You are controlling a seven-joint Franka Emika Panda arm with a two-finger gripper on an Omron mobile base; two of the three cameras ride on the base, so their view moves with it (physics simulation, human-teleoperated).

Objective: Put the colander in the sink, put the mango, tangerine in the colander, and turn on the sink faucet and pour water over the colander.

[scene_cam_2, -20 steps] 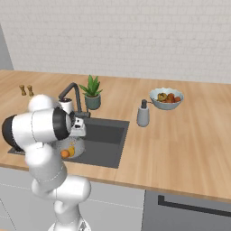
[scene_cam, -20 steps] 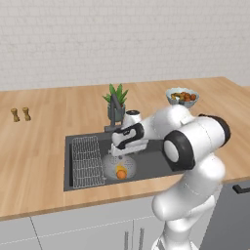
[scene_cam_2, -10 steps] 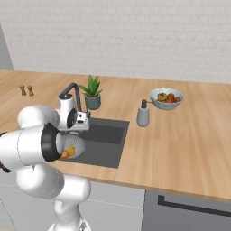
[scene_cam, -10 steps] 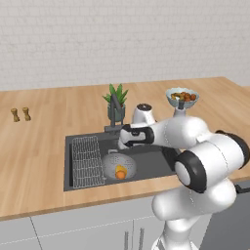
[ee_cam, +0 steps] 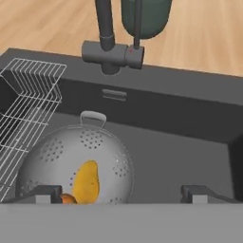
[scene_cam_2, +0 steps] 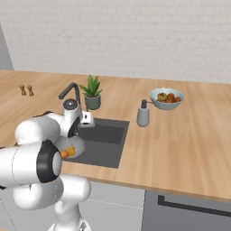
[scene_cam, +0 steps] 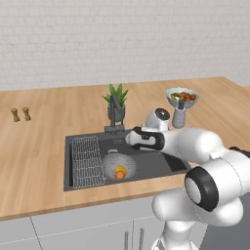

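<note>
While you watched from the hand view, your gripper (ee_cam: 123, 193) stood spread wide over the sink (ee_cam: 190, 156), holding nothing and touching nothing. Below it, the colander (ee_cam: 76, 166) sat on the sink floor beside the wire rack (ee_cam: 28, 104), one small handle turned toward the sink faucet (ee_cam: 110, 47). The mango (ee_cam: 86, 182) lay inside the colander, its long axis running toward that faucet. The tangerine (ee_cam: 68, 199) lay just beside the mango, on its rack side, partly hidden.
</note>
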